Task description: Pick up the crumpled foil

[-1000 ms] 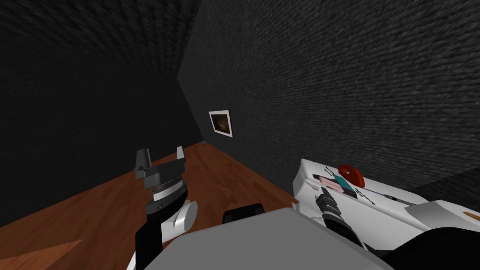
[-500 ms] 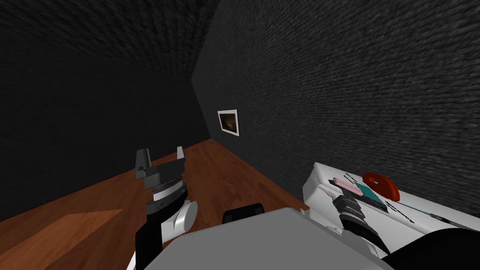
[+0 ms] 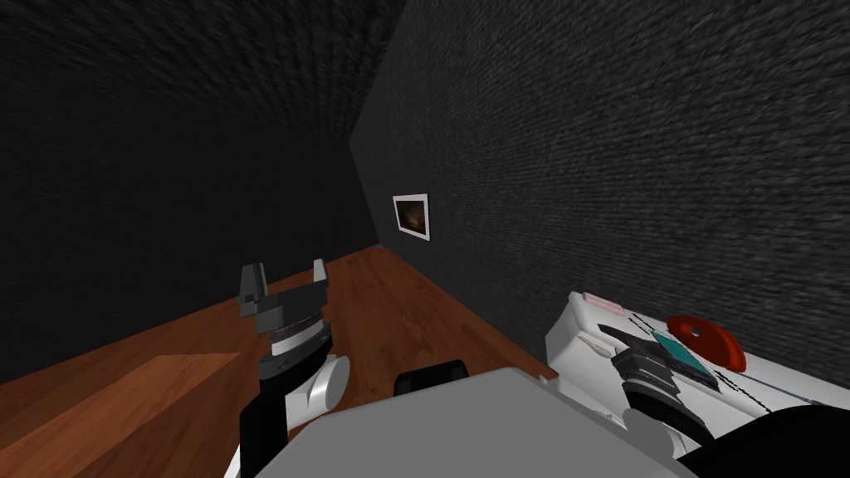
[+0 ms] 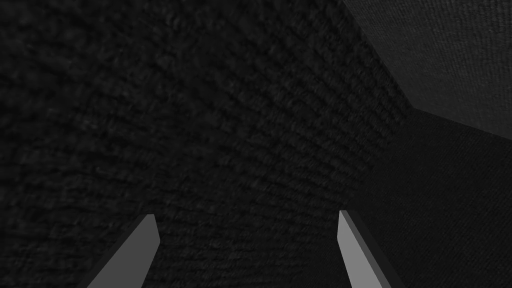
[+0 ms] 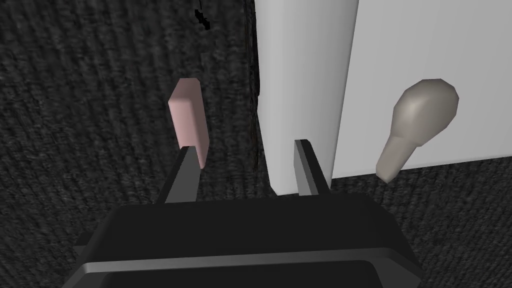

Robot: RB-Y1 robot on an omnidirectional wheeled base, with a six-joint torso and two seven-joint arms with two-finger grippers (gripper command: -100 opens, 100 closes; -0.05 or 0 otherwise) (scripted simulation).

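Observation:
My right gripper (image 3: pixel 618 338) hovers low over the end of a white furniture top (image 3: pixel 573 332). In the right wrist view its fingers (image 5: pixel 187 165) stand apart, somewhat narrowed, with nothing between them. A pink block (image 5: pixel 189 117) lies just past one fingertip, and the other finger sits in front of the white top (image 5: pixel 310 75). A pale grey lump with a narrow stem (image 5: pixel 420 120) rests on the white top to the outside of that finger. My left gripper (image 3: pixel 282 278) is raised over the floor, open and empty.
Further along the white top lie the pink block (image 3: pixel 603 303), a teal flat thing (image 3: pixel 676 353), a red rounded thing (image 3: pixel 705 340) and thin black rods (image 3: pixel 730 380). A dark textured wall (image 3: pixel 581 166) runs right behind it. Brown wooden floor (image 3: pixel 398 307) spreads to the left.
My view has swung, sliding the wall picture and white top rightward. My right hand now sits further back from the pink block. The left arm holds its pose.

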